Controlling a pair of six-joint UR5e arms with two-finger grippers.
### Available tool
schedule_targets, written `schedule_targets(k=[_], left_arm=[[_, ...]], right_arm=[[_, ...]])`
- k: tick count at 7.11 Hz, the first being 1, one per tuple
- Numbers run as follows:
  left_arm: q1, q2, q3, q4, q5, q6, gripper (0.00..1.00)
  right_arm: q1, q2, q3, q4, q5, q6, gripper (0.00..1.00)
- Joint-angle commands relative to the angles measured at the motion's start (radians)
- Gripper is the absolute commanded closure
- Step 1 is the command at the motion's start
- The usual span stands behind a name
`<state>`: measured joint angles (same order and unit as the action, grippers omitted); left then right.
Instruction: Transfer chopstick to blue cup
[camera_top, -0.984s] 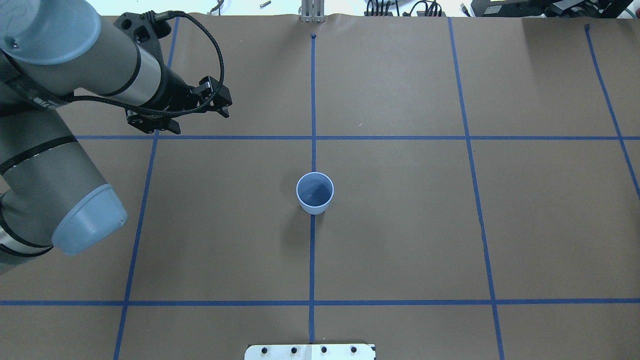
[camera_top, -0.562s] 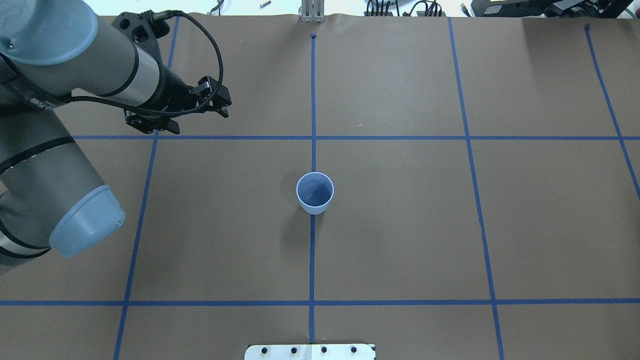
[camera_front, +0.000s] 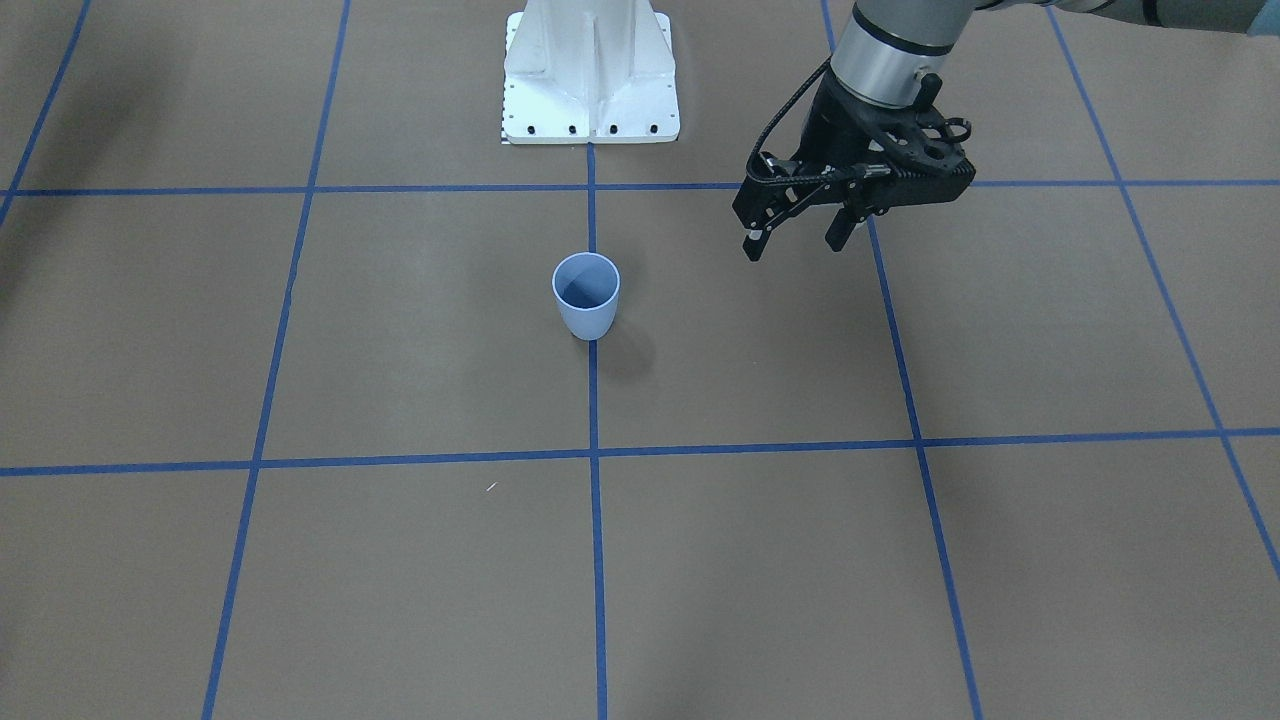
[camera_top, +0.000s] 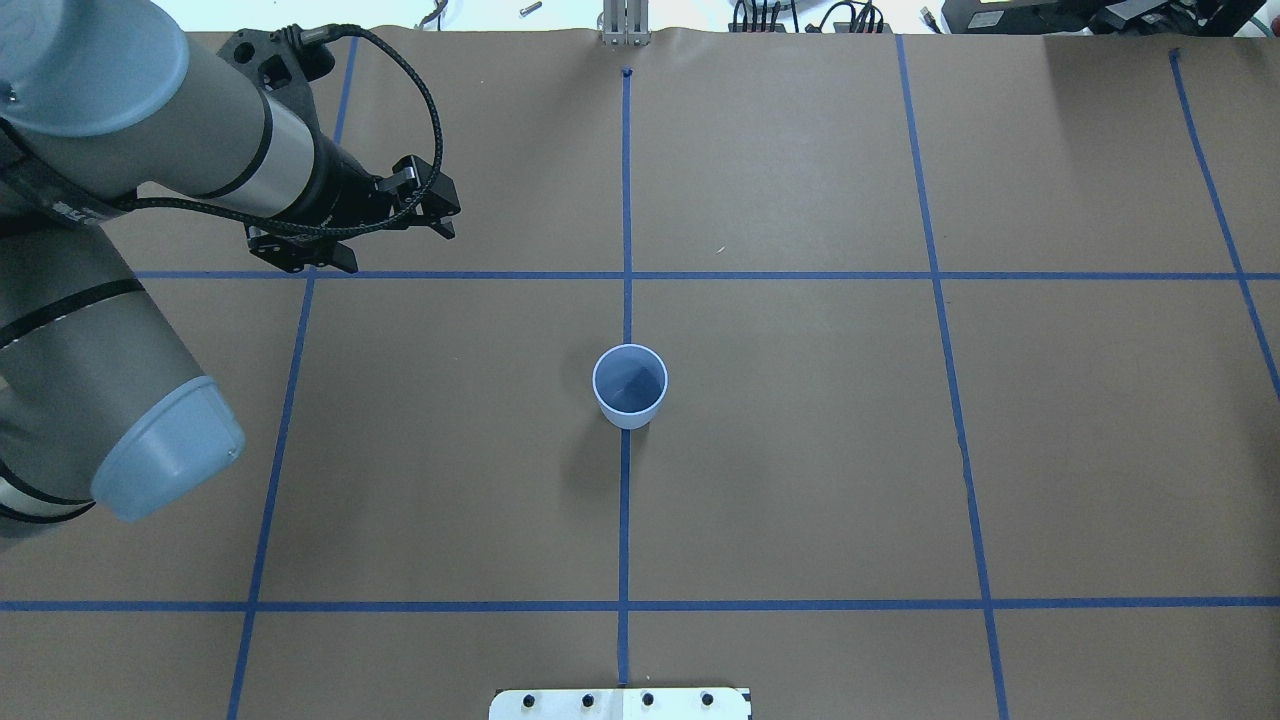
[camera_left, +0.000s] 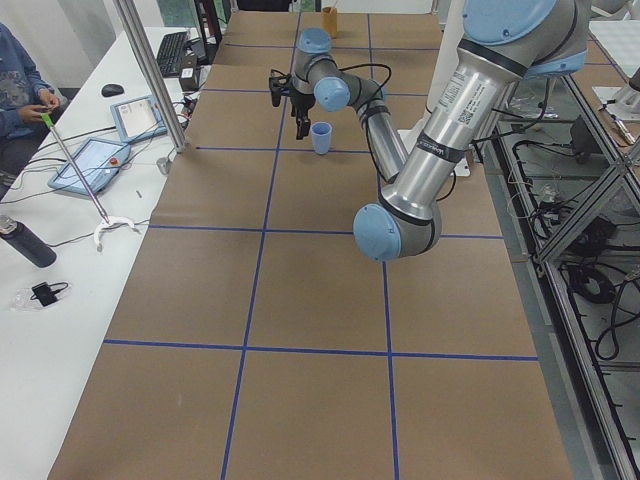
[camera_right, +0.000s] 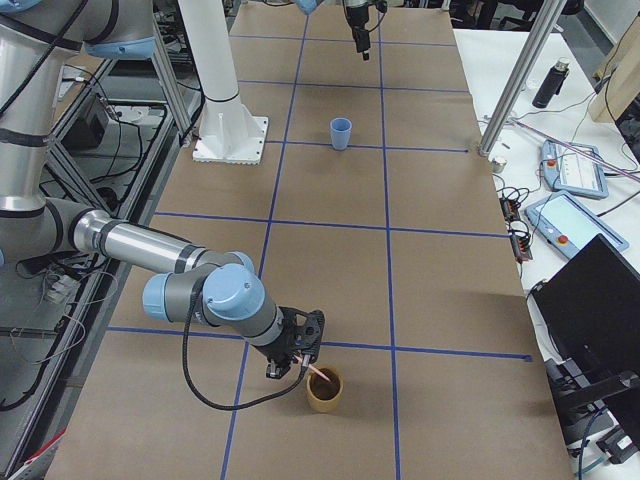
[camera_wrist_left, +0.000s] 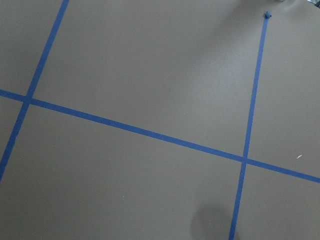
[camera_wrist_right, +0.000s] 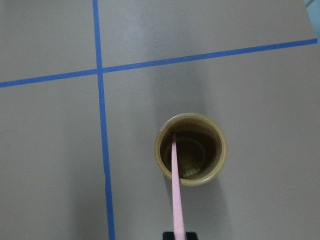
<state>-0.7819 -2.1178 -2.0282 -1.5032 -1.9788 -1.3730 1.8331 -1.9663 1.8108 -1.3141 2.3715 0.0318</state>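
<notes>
Light blue plastic cup (camera_top: 629, 385): upright on a blue tape line (camera_top: 624, 520).
Round tan cup (camera_wrist_right: 222, 150): holds the long thin pink chopstick (camera_wrist_right: 176, 185), leaning on its rim.
Right gripper (camera_right: 288, 366): pinches the chopstick's top, with fingertips mostly cut off at the picture edge.
Left gripper (camera_front: 793, 243): fingers spread wide, apart from the blue cup.

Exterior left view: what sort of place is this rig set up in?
Most likely a robotics lab test cell. The table is covered in brown paper marked with a blue tape grid, a white side bench holds tablet-style pendants and a keyboard, and a person sits there.
</notes>
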Motion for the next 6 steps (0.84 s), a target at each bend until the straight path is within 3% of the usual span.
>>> schedule_targets(k=[1, 4, 6], left_arm=[[0.003, 0.001, 0.003, 0.001, 0.0, -0.001, 0.02], [0.01, -0.004, 0.013, -0.002, -0.002, -0.003, 0.02], [0.006, -0.002, 0.011, -0.002, 0.0, 0.0, 0.02]], right_arm=[[0.059, -0.01, 0.068, -0.087, 0.015, -0.063, 1.0], [0.211, -0.002, 0.221, -0.342, -0.001, -0.238, 1.0], [0.222, 0.032, 0.356, -0.513, 0.0, -0.221, 1.0]])
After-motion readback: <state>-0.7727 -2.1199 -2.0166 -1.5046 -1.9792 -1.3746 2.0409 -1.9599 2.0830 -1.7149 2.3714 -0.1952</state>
